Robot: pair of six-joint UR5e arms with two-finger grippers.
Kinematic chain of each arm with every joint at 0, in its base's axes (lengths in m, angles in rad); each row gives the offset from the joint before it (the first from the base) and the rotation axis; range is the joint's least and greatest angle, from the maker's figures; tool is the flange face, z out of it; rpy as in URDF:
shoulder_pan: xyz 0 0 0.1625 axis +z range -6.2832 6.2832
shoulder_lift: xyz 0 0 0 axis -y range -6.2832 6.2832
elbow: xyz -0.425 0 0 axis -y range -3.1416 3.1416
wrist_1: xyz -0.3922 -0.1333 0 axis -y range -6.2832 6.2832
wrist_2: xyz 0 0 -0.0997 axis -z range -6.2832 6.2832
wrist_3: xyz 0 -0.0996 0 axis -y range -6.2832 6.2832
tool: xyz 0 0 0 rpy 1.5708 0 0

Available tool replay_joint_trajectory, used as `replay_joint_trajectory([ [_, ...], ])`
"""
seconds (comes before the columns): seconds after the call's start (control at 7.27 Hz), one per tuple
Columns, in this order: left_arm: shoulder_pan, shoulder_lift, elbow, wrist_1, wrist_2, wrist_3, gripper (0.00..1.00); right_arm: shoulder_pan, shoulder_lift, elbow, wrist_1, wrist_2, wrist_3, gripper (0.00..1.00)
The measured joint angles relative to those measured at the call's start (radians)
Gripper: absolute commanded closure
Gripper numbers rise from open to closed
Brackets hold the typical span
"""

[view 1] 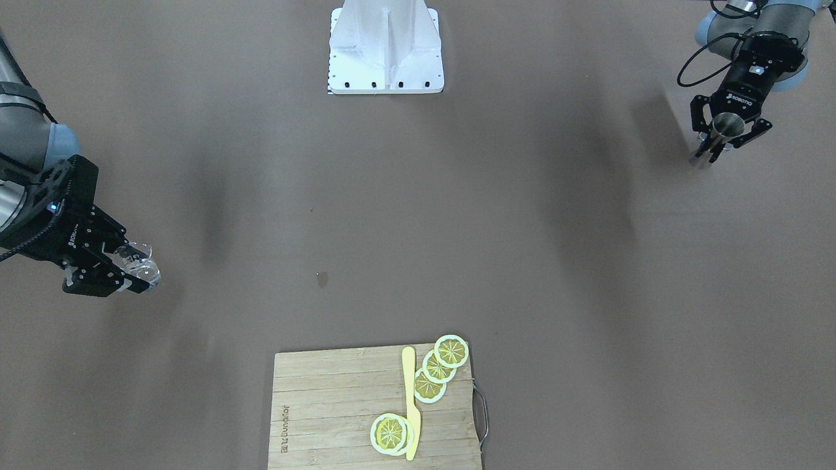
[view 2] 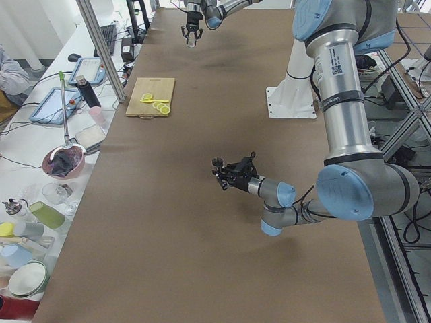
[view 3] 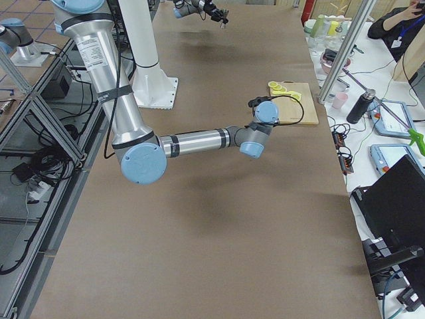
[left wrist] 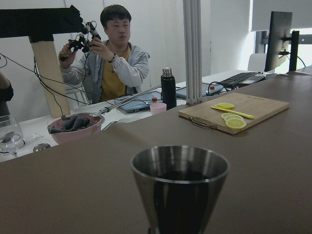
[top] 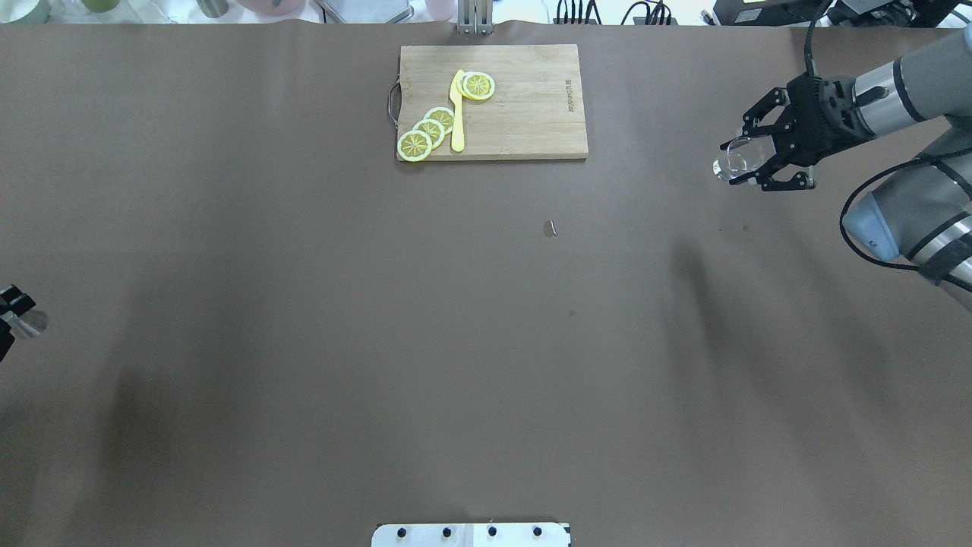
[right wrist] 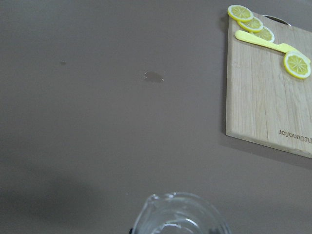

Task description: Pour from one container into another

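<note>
My left gripper [view 1: 722, 140] is shut on the silver steel jigger [view 1: 723, 125], far out at my left end of the table. The jigger stands upright, wide cone up, and fills the bottom of the left wrist view [left wrist: 179, 187]. In the overhead view only its rim [top: 32, 323] shows at the left edge. My right gripper [top: 738, 161] is shut on the small clear glass cup [top: 731, 162] above the table at my far right. The cup's rim and pouring lip [right wrist: 179, 214] show at the bottom of the right wrist view. The two containers are nearly a table's width apart.
A wooden cutting board [top: 524, 114] lies at the far middle edge, with several lemon slices [top: 429, 131] and a yellow knife [top: 457, 110] on it. A small wet spot [top: 550, 228] marks the brown cover. The white robot base [view 1: 385, 49] sits at my side. Operators' clutter lies beyond the far edge.
</note>
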Motion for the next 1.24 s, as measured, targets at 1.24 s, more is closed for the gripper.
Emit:
replay_joint_trajectory([
  [1.24,0.157,-0.015,0.055,0.220,0.331,-0.283,1.00,-0.130,0.014,-0.135,0.079,0.029,0.169,1.00],
])
